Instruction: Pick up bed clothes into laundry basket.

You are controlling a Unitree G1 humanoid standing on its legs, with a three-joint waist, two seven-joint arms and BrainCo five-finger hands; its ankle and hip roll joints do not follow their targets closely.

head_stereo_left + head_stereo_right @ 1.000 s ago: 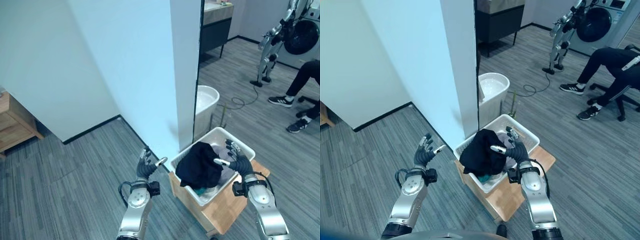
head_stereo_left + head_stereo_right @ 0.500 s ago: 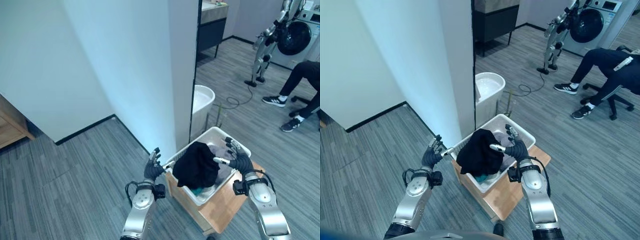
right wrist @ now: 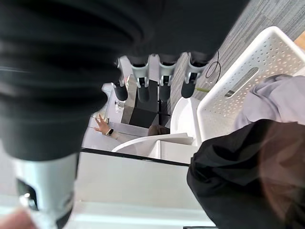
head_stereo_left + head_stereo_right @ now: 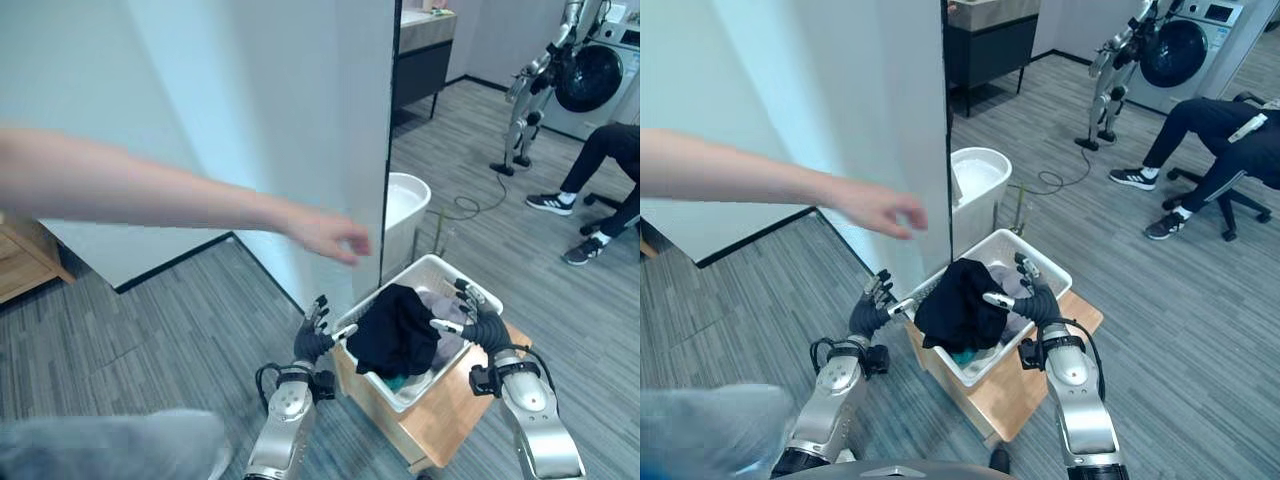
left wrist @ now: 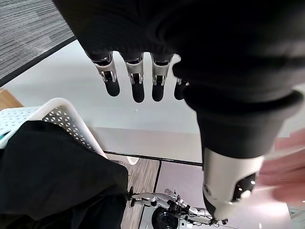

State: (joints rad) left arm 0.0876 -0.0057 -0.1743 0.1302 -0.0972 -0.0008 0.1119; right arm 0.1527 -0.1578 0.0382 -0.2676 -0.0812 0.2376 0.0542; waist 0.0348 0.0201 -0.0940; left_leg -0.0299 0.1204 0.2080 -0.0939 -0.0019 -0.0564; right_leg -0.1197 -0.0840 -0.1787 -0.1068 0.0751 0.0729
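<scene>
A white perforated laundry basket [image 4: 432,263] stands on a low wooden stand [image 4: 452,415]. A black garment [image 4: 396,335] is heaped in it over pale lilac cloth [image 3: 281,95] and a bit of teal. My left hand [image 4: 312,336] is at the basket's near-left corner, fingers [image 5: 136,72] straight and holding nothing. My right hand [image 4: 481,323] hovers over the basket's right rim, open too, with its fingers [image 3: 159,71] spread above the basket wall [image 3: 248,76]. The black garment [image 5: 52,162] lies just past my left hand.
A person's bare arm [image 4: 150,190] reaches in from the left, its hand [image 4: 330,236] above the basket. A white wall column [image 4: 360,150] and a white bin [image 4: 405,205] stand behind. A seated person [image 4: 610,150] and another robot [image 4: 530,90] are at the far right.
A person's arm has come in from the left over the basket. My left hand has moved right, up to the basket's corner. The right hand has barely moved.
</scene>
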